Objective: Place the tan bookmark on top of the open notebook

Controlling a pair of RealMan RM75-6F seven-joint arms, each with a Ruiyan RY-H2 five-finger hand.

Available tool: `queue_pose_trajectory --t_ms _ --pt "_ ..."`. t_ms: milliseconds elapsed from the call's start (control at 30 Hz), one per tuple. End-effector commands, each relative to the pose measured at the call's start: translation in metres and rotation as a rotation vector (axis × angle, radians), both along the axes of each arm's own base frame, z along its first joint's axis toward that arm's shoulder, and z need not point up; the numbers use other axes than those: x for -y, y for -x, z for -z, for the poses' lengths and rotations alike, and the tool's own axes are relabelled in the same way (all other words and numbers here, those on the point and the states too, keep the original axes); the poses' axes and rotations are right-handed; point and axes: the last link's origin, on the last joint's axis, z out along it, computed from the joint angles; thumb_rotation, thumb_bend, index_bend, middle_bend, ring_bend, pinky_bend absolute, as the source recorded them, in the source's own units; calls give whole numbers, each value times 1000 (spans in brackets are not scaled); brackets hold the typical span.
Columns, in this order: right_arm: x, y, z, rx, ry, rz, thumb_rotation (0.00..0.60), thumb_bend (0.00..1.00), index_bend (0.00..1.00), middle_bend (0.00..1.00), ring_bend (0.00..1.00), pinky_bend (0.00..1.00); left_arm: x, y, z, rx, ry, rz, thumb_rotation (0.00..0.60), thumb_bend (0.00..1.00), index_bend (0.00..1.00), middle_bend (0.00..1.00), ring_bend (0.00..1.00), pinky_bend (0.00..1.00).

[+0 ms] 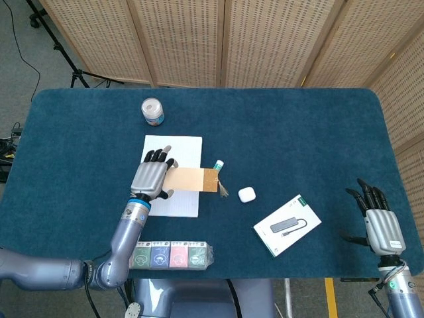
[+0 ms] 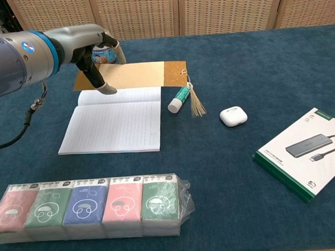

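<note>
My left hand [image 1: 151, 177] [image 2: 91, 56] holds one end of the tan bookmark [image 1: 194, 179] [image 2: 137, 75] a little above the open notebook [image 1: 165, 156] [image 2: 114, 125]. The bookmark lies flat and level, its tasselled end [image 2: 195, 104] reaching past the notebook's right edge over the glue stick [image 2: 179, 99]. The notebook lies open with white lined pages facing up. My right hand [image 1: 379, 222] is held above the near right corner of the table, fingers apart, holding nothing; the chest view does not show it.
A small jar [image 1: 152, 110] stands behind the notebook. White earbud case [image 1: 246, 194] and a boxed USB hub [image 1: 287, 224] lie to the right. A pack of tissue packets [image 1: 163, 254] sits at the front edge. The blue table [image 1: 298, 132] has wooden screens behind it.
</note>
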Motion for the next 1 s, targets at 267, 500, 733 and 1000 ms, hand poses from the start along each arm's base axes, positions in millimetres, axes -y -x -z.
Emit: queue_pose_trajectory --t_ms 267,500,733,1000 --pt "0 0 0 -1 -7 5 600 0 149 0 0 0 -1 38 27 -52 36 -19 600 253 769 0 0 18" --pt "0 1 1 -5 -12 7 600 0 149 0 0 0 -6 53 36 -65 40 -29 600 254 770 0 0 18" --pt "0 0 2 -7 -17 6 600 0 149 0 0 0 -11 65 47 -47 29 -40 600 255 776 0 0 18" --pt "0 1 2 -8 -20 11 600 0 149 0 0 0 -17 65 57 -20 34 -57 600 255 776 0 0 18"
